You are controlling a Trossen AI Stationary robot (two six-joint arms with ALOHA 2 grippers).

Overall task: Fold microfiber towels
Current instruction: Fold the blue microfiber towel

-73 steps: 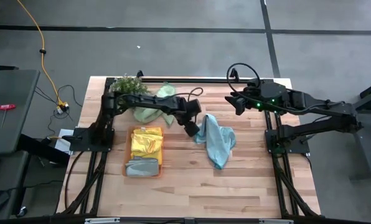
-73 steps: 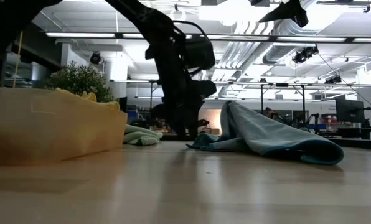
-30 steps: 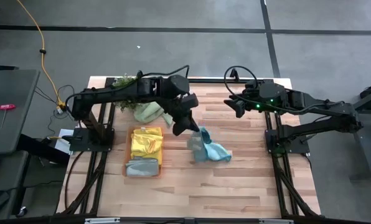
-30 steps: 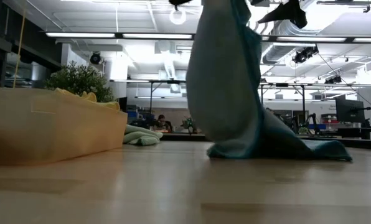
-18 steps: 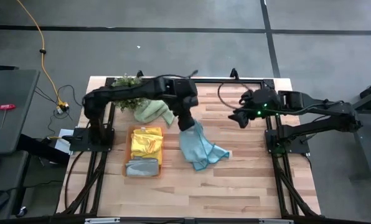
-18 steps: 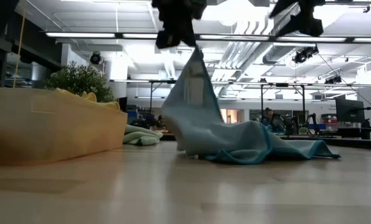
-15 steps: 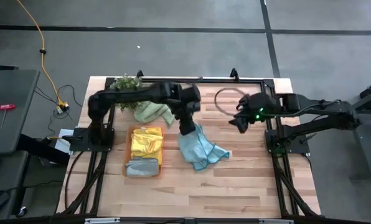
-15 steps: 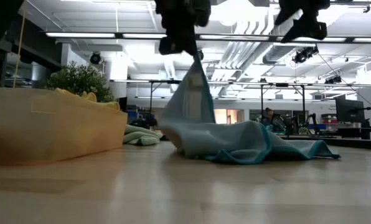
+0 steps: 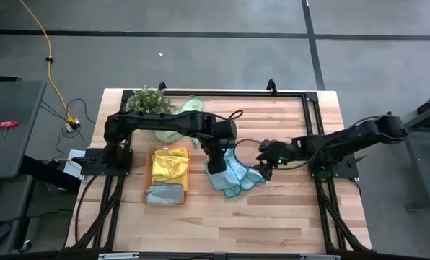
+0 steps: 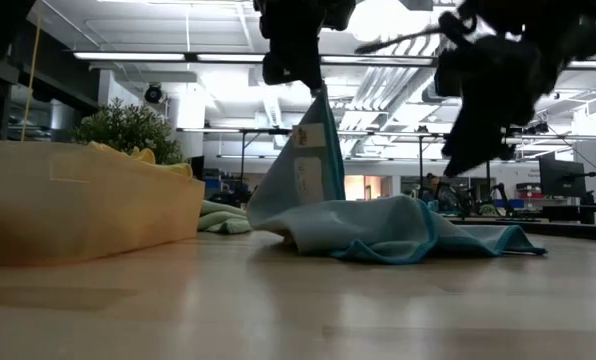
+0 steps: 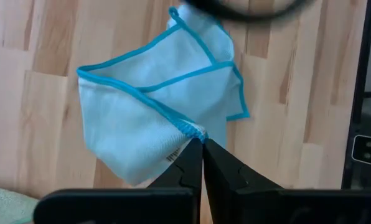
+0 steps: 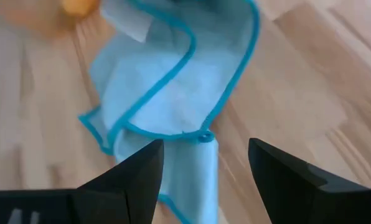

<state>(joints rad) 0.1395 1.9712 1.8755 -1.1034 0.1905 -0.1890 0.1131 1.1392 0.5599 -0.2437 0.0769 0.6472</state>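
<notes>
Since the earlier frames, my right arm has swung down from the far right side of the table and now hangs low over the cloth, while my left arm has lifted a corner of the light blue towel (image 9: 233,175) from low down to a higher hold near the table centre.

Step in hand, as I judge it: spreading the towel for its first fold. It is not yet flat; most of it lies crumpled on the table (image 9: 273,217), with one corner drawn up into a peak.

The left gripper (image 11: 202,144) is pinched shut on that raised corner, directly above the heap. The cloth fans out below and ahead of its tips, the teal hem plainly visible.

The right gripper (image 12: 204,152) stands wide, holding nothing, poised just above the towel's edge. A hemmed corner lies between and just ahead of its fingers (image 12: 136,171), not yet touched as far as I can tell.

Next move, in my judgement: lower the right gripper onto that free corner, close, then draw both arms apart to tension the cloth.

Beside the left gripper, the orange tray (image 9: 148,196) holds a yellow towel (image 9: 169,165) and a grey towel (image 9: 164,193).
</notes>
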